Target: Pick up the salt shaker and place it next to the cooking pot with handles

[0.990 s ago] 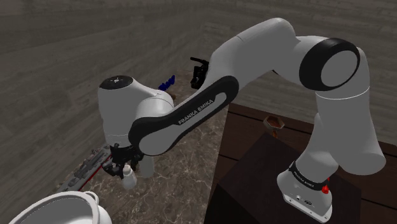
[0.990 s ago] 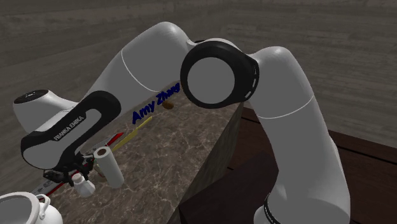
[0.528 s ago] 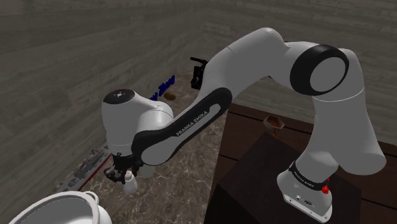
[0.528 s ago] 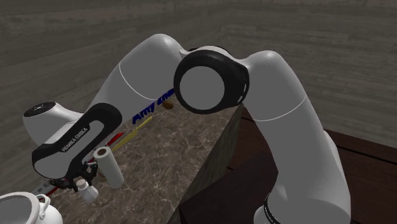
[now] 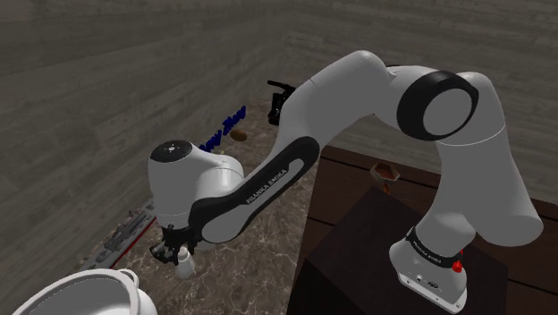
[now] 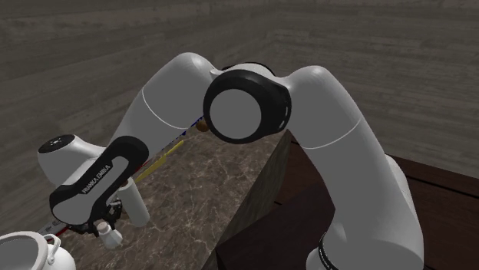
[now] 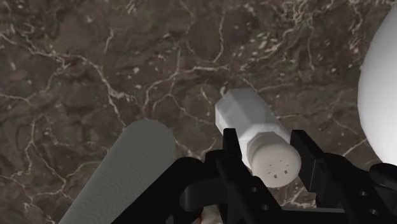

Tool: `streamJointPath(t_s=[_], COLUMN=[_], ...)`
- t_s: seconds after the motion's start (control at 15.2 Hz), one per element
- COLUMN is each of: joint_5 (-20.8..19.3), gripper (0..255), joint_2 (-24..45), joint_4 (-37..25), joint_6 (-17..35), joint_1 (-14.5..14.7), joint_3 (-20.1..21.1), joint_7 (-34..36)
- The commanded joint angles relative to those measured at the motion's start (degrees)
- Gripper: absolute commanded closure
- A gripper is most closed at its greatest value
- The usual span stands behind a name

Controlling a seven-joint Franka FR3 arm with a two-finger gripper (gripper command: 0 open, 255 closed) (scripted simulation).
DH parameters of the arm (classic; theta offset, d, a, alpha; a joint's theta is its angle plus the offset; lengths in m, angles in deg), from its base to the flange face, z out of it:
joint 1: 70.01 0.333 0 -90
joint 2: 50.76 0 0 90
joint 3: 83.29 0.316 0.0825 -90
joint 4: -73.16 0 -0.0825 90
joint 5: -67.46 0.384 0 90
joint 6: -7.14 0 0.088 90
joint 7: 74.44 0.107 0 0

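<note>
A small white salt shaker (image 7: 249, 125) with a holed cap sits clasped between my black fingers (image 7: 230, 151); the gripper (image 7: 270, 156) is shut on it. Over the dark marble counter (image 5: 259, 224), the gripper (image 5: 170, 251) holds the shaker (image 5: 186, 264) low, tilted; whether it touches the counter I cannot tell. The white cooking pot (image 5: 85, 295) with handles stands just beside it, toward the shoulder view's lower left. In the second exterior view the shaker (image 6: 115, 238) hangs under the gripper (image 6: 103, 228), right of the pot (image 6: 23, 253).
A white roll (image 6: 137, 204) stands right behind the gripper, and appears as a roll (image 7: 127, 175) next to the shaker. Red and yellow utensils (image 6: 163, 158) lie along the counter's back. The counter edge (image 6: 257, 192) drops to a dark wooden floor. A brown object (image 5: 240, 134) sits at the far end.
The arm has swung lower and nearer the counter's front, carrying the shaker down. The grip on the shaker is unchanged.
</note>
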Motion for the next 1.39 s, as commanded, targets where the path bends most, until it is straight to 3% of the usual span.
streamJointPath(t_s=[0.0,0.26,0.33,0.66,0.92,1.32], joint_5=[-0.04,-0.04,-0.04,-0.04,1.47,1.47], gripper=[255,255,0,0,0,0], joint_2=[0.14,0.14,0.14,0.14,-5.04,-5.04], joint_4=[-0.06,-0.06,-0.06,-0.06,0.74,0.74], joint_6=[0.11,0.11,0.11,0.11,-4.22,-4.22], joint_1=[0.02,0.02,0.02,0.02,-1.18,-1.17], joint_3=[-0.03,-0.03,-0.03,-0.03,1.28,1.28], joint_7=[0.0,0.0,0.0,0.0,-0.86,-0.86])
